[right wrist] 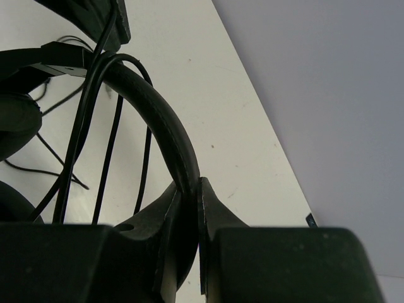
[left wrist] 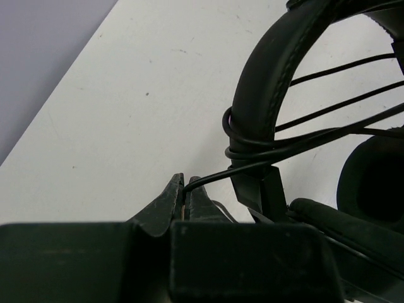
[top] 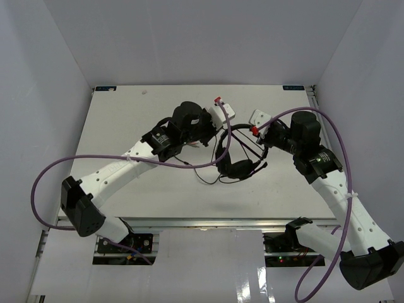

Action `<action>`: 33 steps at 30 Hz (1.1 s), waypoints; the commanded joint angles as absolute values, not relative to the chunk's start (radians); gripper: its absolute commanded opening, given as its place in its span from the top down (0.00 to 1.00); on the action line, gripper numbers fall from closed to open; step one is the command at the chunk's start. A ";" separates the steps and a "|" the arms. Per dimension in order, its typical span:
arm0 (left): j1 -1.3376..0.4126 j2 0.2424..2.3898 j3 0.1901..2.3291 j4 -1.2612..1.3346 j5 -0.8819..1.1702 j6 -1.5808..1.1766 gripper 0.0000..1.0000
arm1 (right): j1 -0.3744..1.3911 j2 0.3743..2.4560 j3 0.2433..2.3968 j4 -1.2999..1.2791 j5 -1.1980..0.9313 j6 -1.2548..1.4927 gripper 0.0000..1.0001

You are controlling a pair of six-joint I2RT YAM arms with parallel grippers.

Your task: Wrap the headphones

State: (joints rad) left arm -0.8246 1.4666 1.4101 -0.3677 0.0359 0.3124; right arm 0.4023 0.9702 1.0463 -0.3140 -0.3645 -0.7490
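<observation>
The black headphones [top: 237, 158] are held up above the table's middle, headband [top: 242, 128] arched up between my two grippers, earcups [top: 240, 169] below. My right gripper [top: 261, 137] is shut on the headband [right wrist: 165, 129], which runs down between its jaws. My left gripper [top: 214, 129] is shut on the thin black cord [left wrist: 208, 178], which comes out of the closed jaws and leads to several turns wound round the headband [left wrist: 262, 95]. More cord strands cross the arch [left wrist: 341, 104]. A loose length of cord [top: 205, 180] trails on the table below the earcups. The plug is not seen.
The white table [top: 126, 120] is walled by pale panels at the back and sides. Thick purple robot cables [top: 50, 173] loop beside the left arm and over the right arm [top: 328, 120]. The table's near edge [top: 202, 219] lies just beyond the arm bases.
</observation>
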 commanded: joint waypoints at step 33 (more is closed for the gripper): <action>-0.618 1.453 0.772 1.027 0.535 -0.294 0.51 | 0.364 1.013 1.310 -0.456 -0.945 -0.349 0.92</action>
State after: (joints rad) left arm -0.6227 1.4054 0.7764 0.7645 0.4580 -0.1658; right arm 0.3791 1.0024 1.2611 -0.5240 -0.8735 -0.4639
